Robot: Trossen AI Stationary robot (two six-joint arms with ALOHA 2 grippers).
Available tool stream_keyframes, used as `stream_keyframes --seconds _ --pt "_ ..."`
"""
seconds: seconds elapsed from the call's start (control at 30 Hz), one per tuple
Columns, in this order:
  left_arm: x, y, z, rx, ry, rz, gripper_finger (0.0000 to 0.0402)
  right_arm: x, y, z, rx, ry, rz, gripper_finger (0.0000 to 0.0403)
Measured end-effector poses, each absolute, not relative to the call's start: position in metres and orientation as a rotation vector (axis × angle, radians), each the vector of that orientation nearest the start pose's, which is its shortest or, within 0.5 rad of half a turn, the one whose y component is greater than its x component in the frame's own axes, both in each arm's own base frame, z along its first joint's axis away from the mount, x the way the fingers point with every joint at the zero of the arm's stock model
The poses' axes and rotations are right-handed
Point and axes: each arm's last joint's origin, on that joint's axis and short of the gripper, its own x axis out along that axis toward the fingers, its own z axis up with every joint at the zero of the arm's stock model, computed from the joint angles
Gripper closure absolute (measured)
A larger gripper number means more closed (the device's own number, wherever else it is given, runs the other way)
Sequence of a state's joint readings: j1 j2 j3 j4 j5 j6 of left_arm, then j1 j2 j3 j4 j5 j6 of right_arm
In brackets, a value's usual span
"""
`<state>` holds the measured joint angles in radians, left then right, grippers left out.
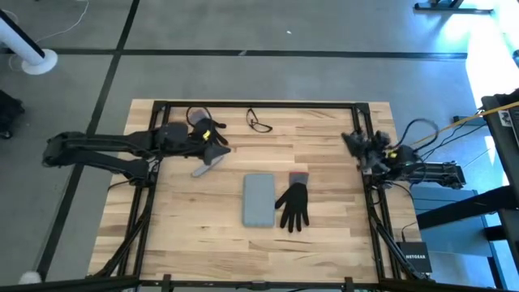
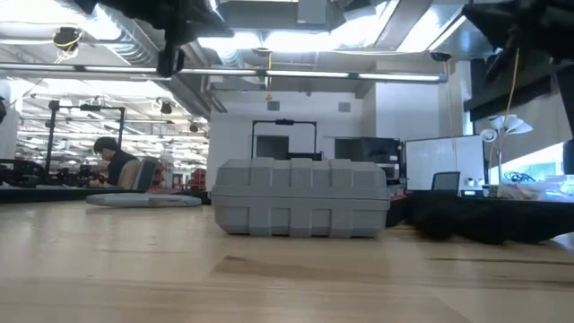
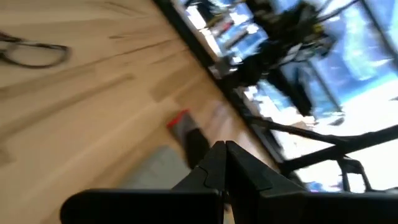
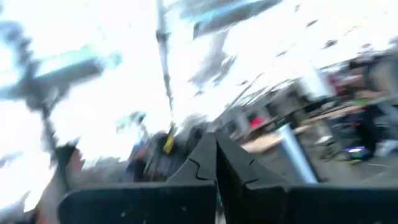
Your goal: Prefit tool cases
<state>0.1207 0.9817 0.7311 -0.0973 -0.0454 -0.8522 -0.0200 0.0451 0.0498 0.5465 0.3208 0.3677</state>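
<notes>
Dark left hand (image 1: pixel 217 148) shut, empty

right wrist view wholly blurred, room smeared, glove and netgear box out of view

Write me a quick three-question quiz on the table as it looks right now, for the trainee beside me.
1. True or false: the tool case lies closed and flat on the table.
2. What lies directly beside the tool case, toward the right arm? A) eyeglasses B) black glove C) grey bar
3. Are the left claw and right claw open or shut?

Key: 1 true. 2 B, the black glove. 3 Both shut, holding nothing, clear of the case.
</notes>
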Motion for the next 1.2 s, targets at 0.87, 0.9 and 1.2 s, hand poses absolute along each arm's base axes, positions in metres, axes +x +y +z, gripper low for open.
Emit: stream_keyframes --seconds 0.87,0.9,1.2 --pt "0.236 -0.008 0.163 -0.670 0.924 0.257 0.0401 0.272 0.001 0.137 0.965 0.944 -0.242 0.0403" --pt "0.235 -0.010 0.156 -0.686 0.936 0.272 0.0401 0.277 0.001 0.128 0.982 0.962 -0.261 0.0403" --pt "0.258 -0.025 0.130 -0.680 0.858 0.216 0.0401 0.320 0.003 0.113 1.073 0.929 -0.264 0.0403"
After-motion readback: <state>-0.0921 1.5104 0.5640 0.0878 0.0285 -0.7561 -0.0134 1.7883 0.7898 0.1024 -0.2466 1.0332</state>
